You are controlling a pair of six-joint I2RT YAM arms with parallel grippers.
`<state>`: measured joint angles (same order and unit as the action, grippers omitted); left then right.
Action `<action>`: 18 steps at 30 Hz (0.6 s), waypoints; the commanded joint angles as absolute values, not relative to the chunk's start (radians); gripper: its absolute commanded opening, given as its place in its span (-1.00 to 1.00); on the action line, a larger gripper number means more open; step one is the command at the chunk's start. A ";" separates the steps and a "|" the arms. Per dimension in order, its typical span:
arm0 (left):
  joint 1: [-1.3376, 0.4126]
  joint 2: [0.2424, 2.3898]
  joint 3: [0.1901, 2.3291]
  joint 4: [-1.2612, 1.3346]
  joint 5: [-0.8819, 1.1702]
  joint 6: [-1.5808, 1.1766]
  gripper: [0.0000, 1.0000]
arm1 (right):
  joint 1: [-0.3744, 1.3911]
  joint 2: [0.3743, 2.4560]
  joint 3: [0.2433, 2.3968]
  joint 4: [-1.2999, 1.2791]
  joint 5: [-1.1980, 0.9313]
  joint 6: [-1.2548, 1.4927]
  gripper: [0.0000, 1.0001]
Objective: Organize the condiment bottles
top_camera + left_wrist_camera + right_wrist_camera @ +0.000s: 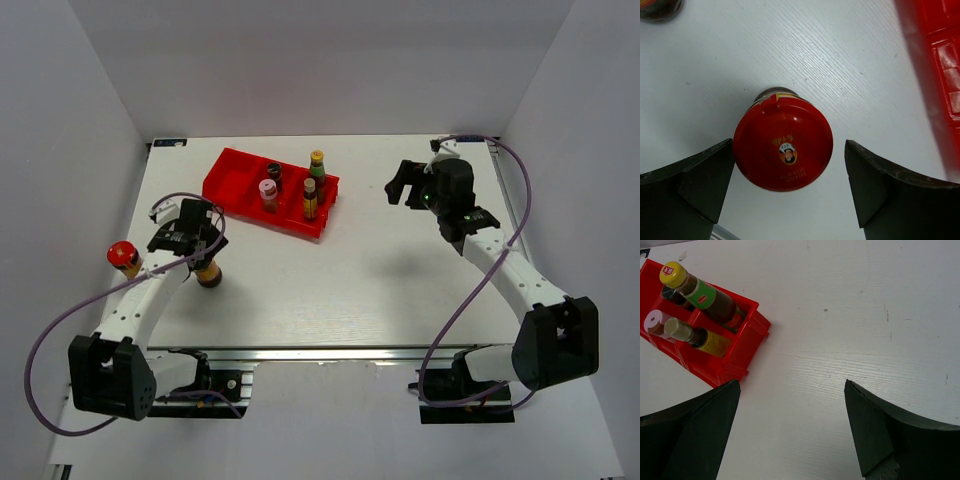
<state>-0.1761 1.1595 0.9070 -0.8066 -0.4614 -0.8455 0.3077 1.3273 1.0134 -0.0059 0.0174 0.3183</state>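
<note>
A squat red-lidded brown jar (pixel 783 145) stands on the white table between my left gripper's (pixel 790 146) open fingers. The left finger is at the lid's edge and the right finger stands apart. In the top view this jar (pixel 208 275) is partly under the left gripper (pixel 204 257). The second red-lidded jar (pixel 124 257) stands at the table's left edge. The red tray (pixel 232 172) holds the dark-capped (pixel 274 172), pink-capped (pixel 268 190), yellow-capped (pixel 317 162) and olive-capped (pixel 310 197) bottles. My right gripper (pixel 400 183) is open and empty, above the table right of the tray.
The tray's wall (pixel 742 362) is at the upper left of the right wrist view, left of the right gripper (pixel 792 385). The tray's edge (pixel 940 75) is at the right of the left wrist view. White walls enclose the table on three sides.
</note>
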 commanded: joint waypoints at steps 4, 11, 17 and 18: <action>-0.156 1.206 0.899 -0.769 -0.423 -0.830 0.96 | 0.304 1.333 1.026 0.011 0.040 0.299 0.79; -0.141 1.218 0.908 -0.784 -0.439 -0.833 0.81 | 0.302 1.336 1.017 0.014 0.057 0.293 0.79; -0.126 1.250 0.919 -0.795 -0.433 -0.833 0.74 | 0.302 1.325 1.006 0.020 0.094 0.284 0.79; -0.123 1.252 0.919 -0.792 -0.428 -0.831 0.72 | 0.302 1.324 1.003 0.021 0.097 0.284 0.79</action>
